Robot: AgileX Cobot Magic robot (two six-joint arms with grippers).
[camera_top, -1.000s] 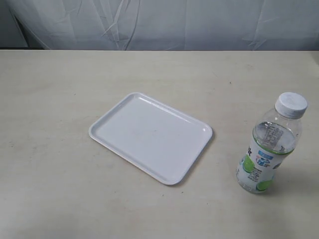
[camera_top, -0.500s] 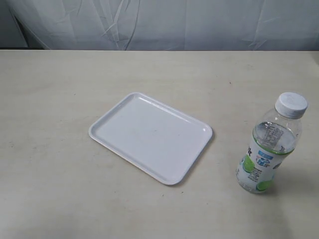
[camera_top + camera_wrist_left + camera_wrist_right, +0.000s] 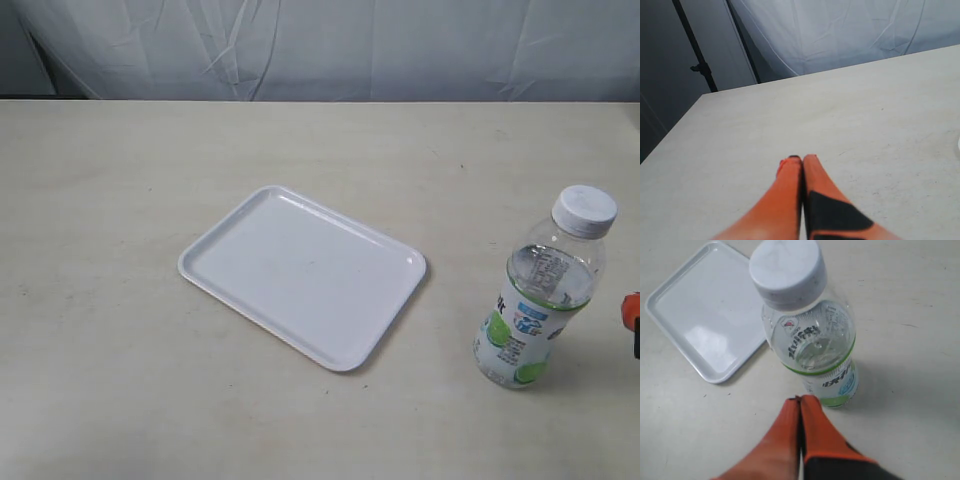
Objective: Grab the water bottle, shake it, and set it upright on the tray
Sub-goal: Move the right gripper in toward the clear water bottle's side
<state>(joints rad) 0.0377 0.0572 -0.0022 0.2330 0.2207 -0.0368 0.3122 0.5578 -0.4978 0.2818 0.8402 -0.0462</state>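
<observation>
The water bottle (image 3: pixel 540 295) stands upright on the table at the right, white cap on top, green-and-white label low down; it also fills the right wrist view (image 3: pixel 810 330). The white tray (image 3: pixel 302 273) lies flat to its left, bare, and shows in the right wrist view (image 3: pixel 705 315). My right gripper (image 3: pixel 800 399) is shut, orange fingers pressed together, just short of the bottle's base and apart from it. An orange tip of the right gripper (image 3: pixel 632 312) peeks in at the exterior view's right edge. My left gripper (image 3: pixel 801 158) is shut on nothing above bare table.
The table (image 3: pixel 120 380) is a pale beige surface. A white cloth backdrop (image 3: pixel 320 45) hangs behind its far edge. In the left wrist view the table's edge (image 3: pixel 670 135) and a dark stand (image 3: pixel 697 60) lie beyond it.
An orange tip of the right gripper has come into the exterior view at the right edge, beside the bottle. Bottle and tray have not moved.
</observation>
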